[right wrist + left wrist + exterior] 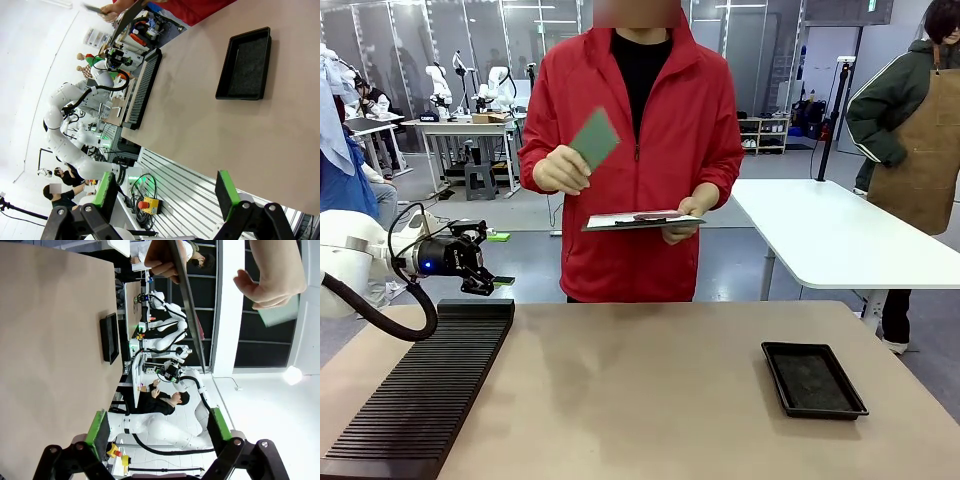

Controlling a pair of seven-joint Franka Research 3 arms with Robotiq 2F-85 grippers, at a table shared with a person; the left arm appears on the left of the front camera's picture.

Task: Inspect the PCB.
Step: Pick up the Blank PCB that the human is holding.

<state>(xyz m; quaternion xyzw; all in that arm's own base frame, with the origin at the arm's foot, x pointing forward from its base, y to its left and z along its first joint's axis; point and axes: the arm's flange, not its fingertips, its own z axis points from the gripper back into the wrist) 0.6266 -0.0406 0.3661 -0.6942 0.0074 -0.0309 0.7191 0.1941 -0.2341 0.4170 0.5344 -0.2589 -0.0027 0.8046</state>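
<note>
Front view has the left tool (498, 260) at 9 o'clock, its fingers spread and gripping nothing. It points toward 3 o'clock above the far end of a black ribbed rack (420, 390), which lies along the 8 o'clock side of the worktop (650, 400). At 1 o'clock from the tool, well above the worktop, a person (670, 130) in red stands at the far edge. A hand (560, 170) holds the PCB (594, 138) raised at chest height, gripped by its lower corner and tilted. The other hand (685, 215) holds a clipboard (642, 220) flat at waist level, at 5 o'clock from the PCB. A black tray (815, 380) sits on the worktop at 4 o'clock, well apart from the rack.

Left wrist view shows the left tool (159, 427) wide open, its green pads (97, 427) far apart with nothing between them. At 1 o'clock is the hand (272, 275), with the pale green PCB (277, 315) just beneath it. The clipboard (187, 305) runs edge-on at 12 o'clock, and the tray (109, 337) lies at 10 o'clock on the worktop.

Right wrist view shows the right tool (165, 192) likewise spread and empty, outside the worktop's edge. The tray (245, 65) is at 1 o'clock and the rack (142, 90) at 11 o'clock.
</note>
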